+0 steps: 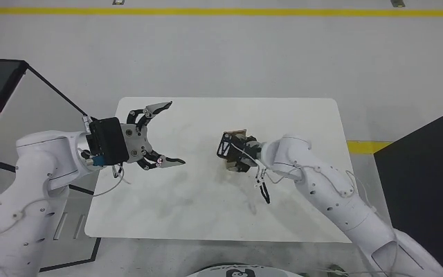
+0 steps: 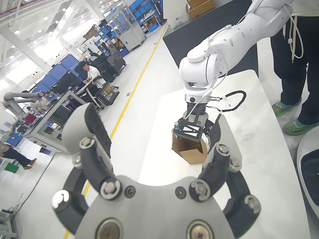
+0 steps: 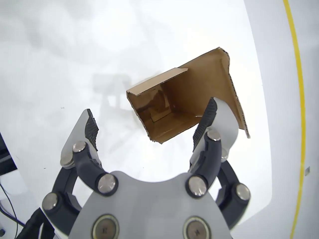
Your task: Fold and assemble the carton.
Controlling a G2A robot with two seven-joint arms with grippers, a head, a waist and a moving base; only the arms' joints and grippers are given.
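A small brown carton (image 1: pixel 235 133) stands near the middle of the white table (image 1: pixel 291 208), its top open and one tall flap (image 3: pixel 224 83) upright. My right gripper (image 1: pixel 232 149) hangs right above it, open. In the right wrist view that gripper (image 3: pixel 150 106) straddles the carton (image 3: pixel 174 95): one finger (image 3: pixel 206 118) is in front of the tall flap, the other is off to the side. My left gripper (image 1: pixel 175 133) is open over the table's left part, a short way from the carton. The left wrist view has the left gripper (image 2: pixel 152 115) facing the carton (image 2: pixel 190 151) and the right gripper (image 2: pixel 192 130).
The table has bare surface all around the carton. A black frame (image 1: pixel 14 76) stands off the table's left edge, and a dark platform (image 1: pixel 415 180) lies beyond the right edge. A yellow line (image 1: pixel 221 11) runs along the floor behind.
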